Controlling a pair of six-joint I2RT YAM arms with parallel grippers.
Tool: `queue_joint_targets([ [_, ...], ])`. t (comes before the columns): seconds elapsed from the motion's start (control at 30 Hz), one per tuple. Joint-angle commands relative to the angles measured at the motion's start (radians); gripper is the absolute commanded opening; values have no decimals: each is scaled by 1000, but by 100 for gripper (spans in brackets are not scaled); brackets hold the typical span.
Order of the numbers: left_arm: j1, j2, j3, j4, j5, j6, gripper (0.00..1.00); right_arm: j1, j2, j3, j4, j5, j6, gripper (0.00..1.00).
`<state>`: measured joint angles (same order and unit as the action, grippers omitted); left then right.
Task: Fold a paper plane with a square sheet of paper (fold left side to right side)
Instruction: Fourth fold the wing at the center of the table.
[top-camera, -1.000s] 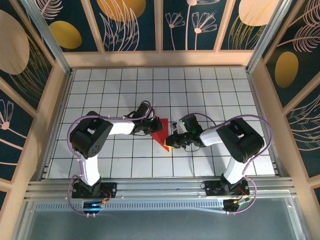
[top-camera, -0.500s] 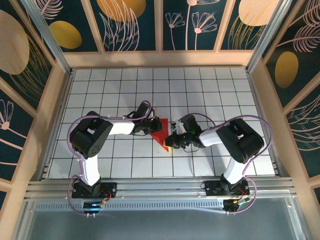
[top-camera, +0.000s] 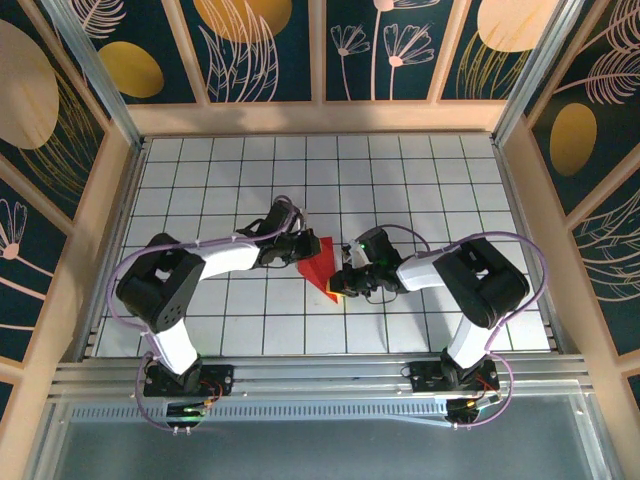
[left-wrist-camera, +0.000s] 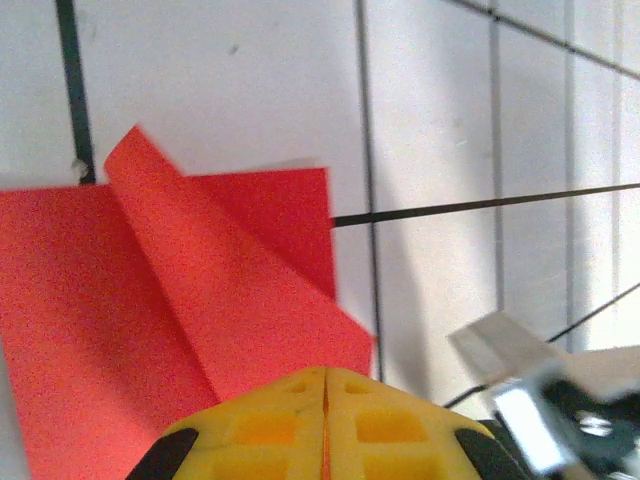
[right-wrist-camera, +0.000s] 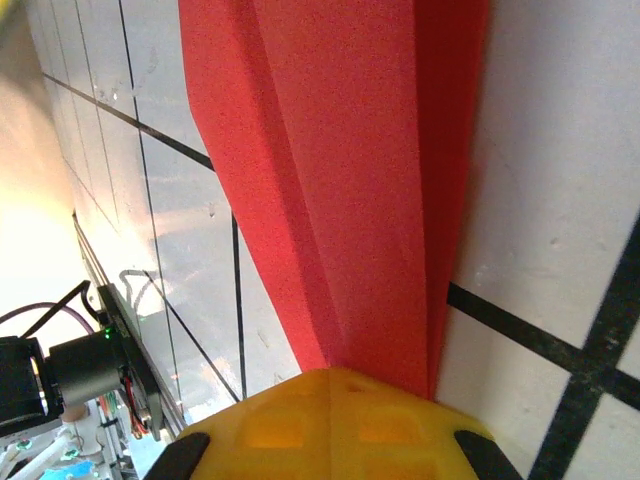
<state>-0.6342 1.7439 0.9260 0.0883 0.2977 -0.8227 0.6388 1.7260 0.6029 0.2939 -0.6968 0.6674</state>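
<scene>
— Where is the red paper (top-camera: 318, 264) sitting?

— It is lying about midway between the left and right edges of the white gridded surface (top-camera: 430, 180), a little nearer the near edge than the far one. It is showing as a folded, pointed shape, with its narrow end pointing toward the near edge and its wider end toward the far edge.

— What is the left claw (top-camera: 297, 250) doing?

— It is reaching in from the left and hovering over the paper's left side. In the left wrist view its yellow pads (left-wrist-camera: 255, 425) are pressing together with only a thin seam between them. A flap (left-wrist-camera: 230, 290) of the paper is running right down beneath them, so the claw is looking closed above that flap, not holding it.

— Is the flap lying flat?

— No, it is tilting up off the layer beneath and shading the red under it.

— And the right claw (top-camera: 339, 285)?

— It is coming in from the right and sitting at the paper's narrow end. In the right wrist view its yellow pads (right-wrist-camera: 270, 430) are also closing tight. The paper is tapering straight into them, so this claw is pinching that tip.

— Are the two claws touching?

— No, they are sitting near each other, with the paper between them.
</scene>
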Motion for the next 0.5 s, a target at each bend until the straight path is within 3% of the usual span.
queue_joint_targets([
  [0.0,1,-58,-35,-37,-5,18,9,9,11,-11,-155,111,-62,0],
  [0.47,2,45,-69,63,74,-17,7,8,1,0,-175,112,-91,0],
])
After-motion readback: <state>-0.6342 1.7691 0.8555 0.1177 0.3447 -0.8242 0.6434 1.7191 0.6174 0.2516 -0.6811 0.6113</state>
